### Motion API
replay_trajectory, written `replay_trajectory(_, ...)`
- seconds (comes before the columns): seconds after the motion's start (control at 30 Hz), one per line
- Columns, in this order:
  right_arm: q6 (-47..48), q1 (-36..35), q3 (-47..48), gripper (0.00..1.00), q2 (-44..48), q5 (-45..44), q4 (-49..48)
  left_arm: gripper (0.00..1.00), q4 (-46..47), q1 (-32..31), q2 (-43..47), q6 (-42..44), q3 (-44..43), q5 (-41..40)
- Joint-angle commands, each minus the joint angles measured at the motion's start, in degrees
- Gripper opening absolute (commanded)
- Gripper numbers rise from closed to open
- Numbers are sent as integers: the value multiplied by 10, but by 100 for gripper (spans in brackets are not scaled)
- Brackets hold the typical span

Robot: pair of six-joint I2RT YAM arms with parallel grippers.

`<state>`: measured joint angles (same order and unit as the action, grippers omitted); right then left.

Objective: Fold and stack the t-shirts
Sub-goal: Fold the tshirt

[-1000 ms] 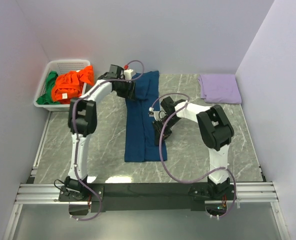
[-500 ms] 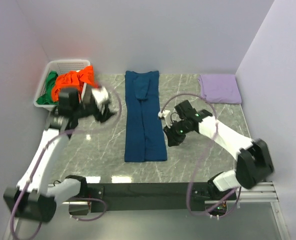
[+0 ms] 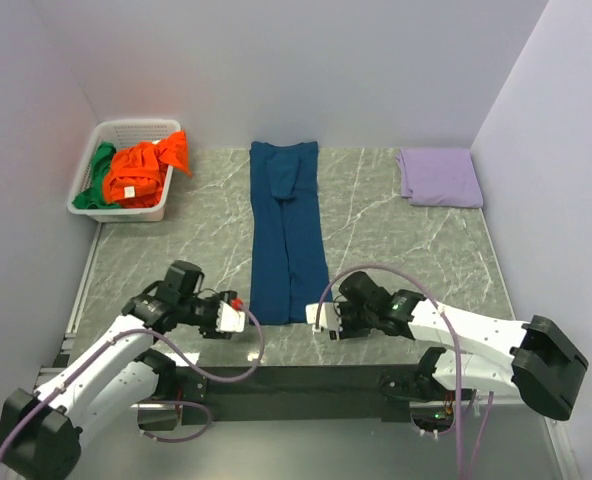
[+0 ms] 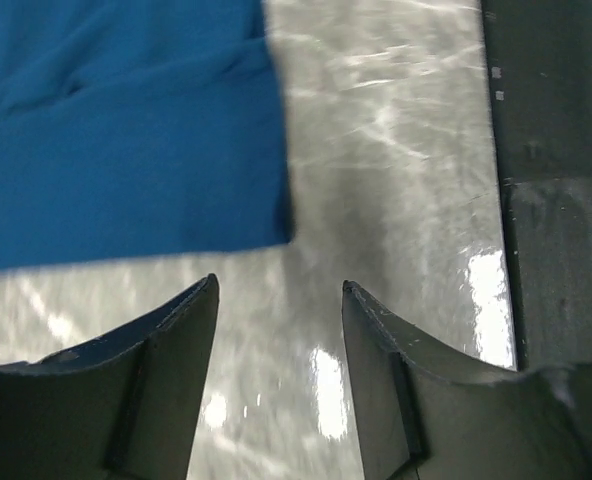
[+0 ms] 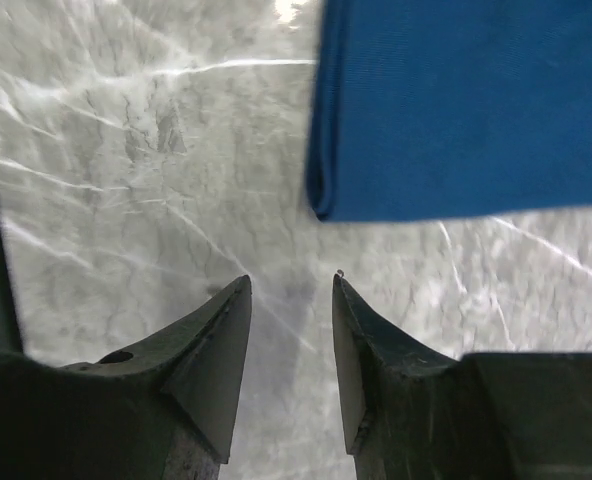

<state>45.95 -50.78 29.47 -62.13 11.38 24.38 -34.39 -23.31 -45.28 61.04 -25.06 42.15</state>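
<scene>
At far left, a white slotted plastic basket (image 3: 126,125) holds the crumpled orange t-shirt (image 3: 141,170) and green t-shirt (image 3: 100,172), waiting their turn. The left gripper (image 3: 240,318) hovers low, jaws apart and empty, just beside the near left corner of the navy blue t-shirt (image 3: 286,240), which lies flat as a long narrow strip. The right gripper (image 3: 316,318), likewise parted and empty, faces the opposite corner, probably so both can lift the hem together. A folded lavender cloth (image 3: 438,177) lies far right.
</scene>
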Motion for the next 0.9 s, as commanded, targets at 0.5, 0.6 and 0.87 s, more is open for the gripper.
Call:
replay_trajectory(0.5, 124, -46, -12, 39, -122, -38, -135, 53, 255, -153, -198, 22, 32, -138)
replay_trajectory(0.6, 138, -48, -13, 39, -131, -29, -130, 43, 270, -154, -232, 25, 25, -142)
replay_trajectory(0.87, 144, -54, -13, 10, -146, -20, -130, 18, 282, -153, -251, 34, 27, -146)
